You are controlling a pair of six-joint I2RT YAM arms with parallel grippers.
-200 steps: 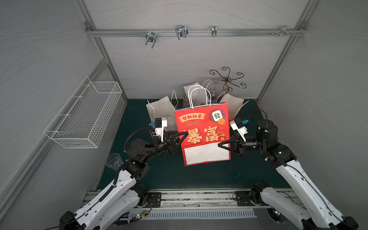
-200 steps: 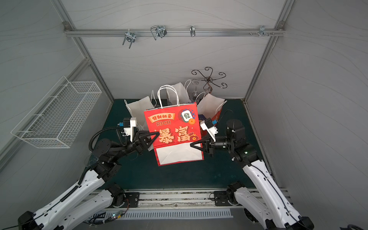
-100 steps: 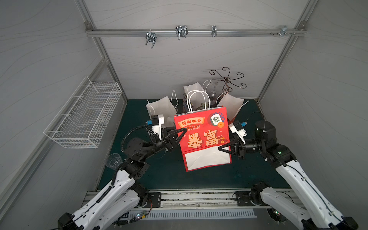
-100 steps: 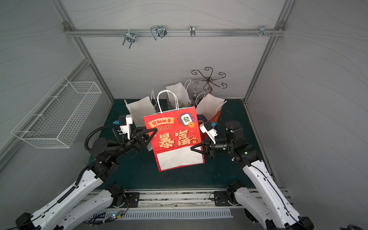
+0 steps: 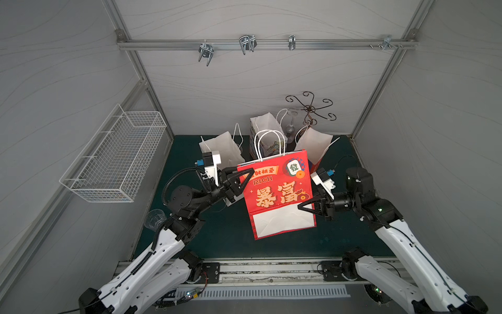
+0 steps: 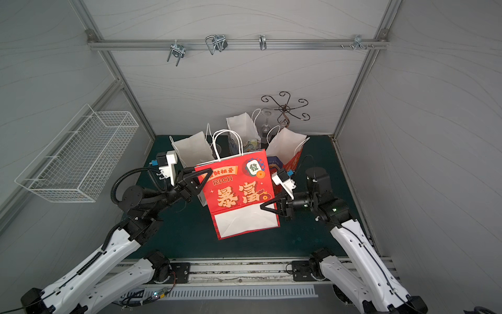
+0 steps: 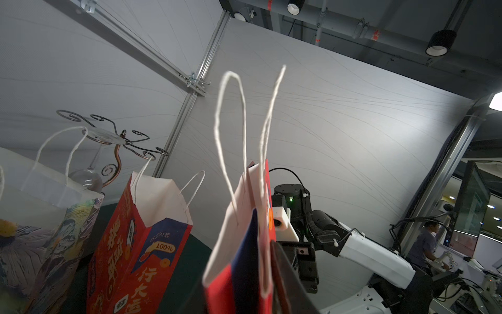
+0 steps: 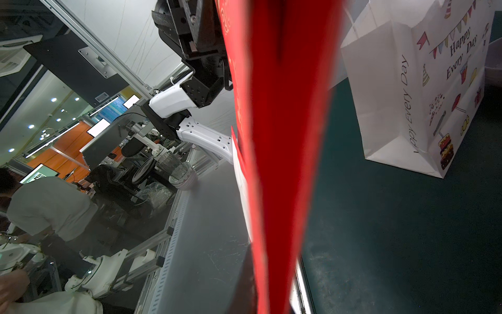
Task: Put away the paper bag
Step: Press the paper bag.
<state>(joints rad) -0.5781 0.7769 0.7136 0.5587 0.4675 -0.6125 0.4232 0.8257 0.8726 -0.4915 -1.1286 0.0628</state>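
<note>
**Red bag hangs flat between two grippers, handles pointing at the rail**

The red paper bag (image 5: 279, 193) is folded flat and held clear of the green mat (image 5: 222, 231), its printed face toward the camera head in both top views. Everything here is placed from this bag. Its long axis runs from the folded white bottom panel, nearest the robot's base, up to the white handles (image 5: 270, 144), which point toward the back wall and the hooks (image 5: 247, 44) on the overhead rail (image 5: 326, 44) far beyond them.

The right gripper (image 5: 308, 204) is clenched on the bag's right edge, low down near the fold line; the right wrist view shows the red sheet running straight out from it. The left gripper (image 5: 243, 178) sits at the bag's upper left corner, its jaws straddling that edge. The frames do not show whether they are pinching the paper or have let go, so I cannot tell its state. The bag tilts slightly, its left top corner lower than its right.

Three other bags stand behind the handles: a white bag (image 5: 222, 148) to the left, a patterned bag (image 5: 267, 130) straight behind, and another red bag (image 5: 316, 148) to the right.

Judging from this, the right arm bears the load, while the left gripper lies nearer the handles, which any hanging move depends on.
</note>
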